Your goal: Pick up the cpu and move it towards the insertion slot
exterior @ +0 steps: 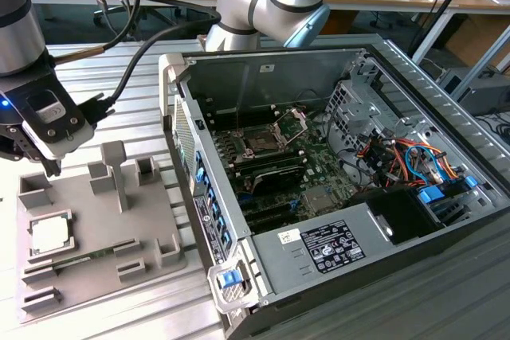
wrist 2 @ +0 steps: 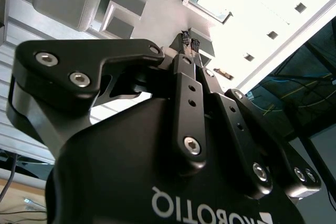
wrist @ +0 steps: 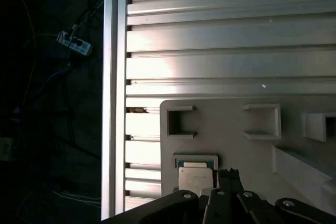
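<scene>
Ribbed aluminium table (exterior: 135,125) under everything, and on it the grey plastic tray (exterior: 96,220) is set out. The cpu (exterior: 49,233) is seen lying flat in a square pocket of that tray, pale top upward, at the exterior view's left. In the first wrist view the cpu (wrist: 195,176) is shown seated in its pocket, its edge partly covered by the dark tips of the gripper (wrist: 229,172). A thin green memory stick (exterior: 76,259) is laid along the tray just beside the chip.

Over the tray's far edge the gripper (exterior: 52,166) is held near the cpu but apart from it, with nothing gripped. In both wrist views the fingers (wrist 2: 185,38) are seen pressed together, nothing between them.

Well apart, towards the exterior view's right, the open computer case (exterior: 382,61) is laid on its side. Inside it the insertion slot (exterior: 263,141) is shown on the green board, a silver frame around a dark centre. Black memory slots (exterior: 275,171) are lined up just beside it, and coloured cables (exterior: 414,157) are bundled further right
</scene>
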Available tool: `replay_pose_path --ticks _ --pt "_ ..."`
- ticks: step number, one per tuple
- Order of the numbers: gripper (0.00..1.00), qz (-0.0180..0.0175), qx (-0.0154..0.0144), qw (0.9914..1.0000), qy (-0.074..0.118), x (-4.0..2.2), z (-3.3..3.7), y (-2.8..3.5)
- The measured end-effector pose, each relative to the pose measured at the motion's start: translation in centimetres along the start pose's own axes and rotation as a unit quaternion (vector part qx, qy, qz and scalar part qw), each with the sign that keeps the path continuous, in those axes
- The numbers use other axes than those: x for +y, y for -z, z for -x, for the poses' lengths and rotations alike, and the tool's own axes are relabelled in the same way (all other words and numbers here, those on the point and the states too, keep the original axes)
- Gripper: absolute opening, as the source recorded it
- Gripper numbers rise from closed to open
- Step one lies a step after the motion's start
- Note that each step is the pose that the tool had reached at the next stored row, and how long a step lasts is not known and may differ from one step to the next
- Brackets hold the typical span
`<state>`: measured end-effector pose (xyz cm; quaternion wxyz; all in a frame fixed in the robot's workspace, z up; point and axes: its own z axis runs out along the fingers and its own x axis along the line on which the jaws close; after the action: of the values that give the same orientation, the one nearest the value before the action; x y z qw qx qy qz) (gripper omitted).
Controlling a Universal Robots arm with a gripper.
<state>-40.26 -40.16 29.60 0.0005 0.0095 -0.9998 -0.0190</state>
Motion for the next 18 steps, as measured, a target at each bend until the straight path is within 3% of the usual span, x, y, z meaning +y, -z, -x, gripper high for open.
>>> replay_pose_path --ticks 8,12,18 --pt "0.11 0.0000 0.0000 1.00000 0.000 -0.01 0.00 -0.14" --pt "0.11 0.0000 0.0000 1.00000 0.000 -0.05 0.00 -0.74" --pt "0.11 0.0000 0.0000 1.00000 0.000 -0.06 0.00 -0.85"
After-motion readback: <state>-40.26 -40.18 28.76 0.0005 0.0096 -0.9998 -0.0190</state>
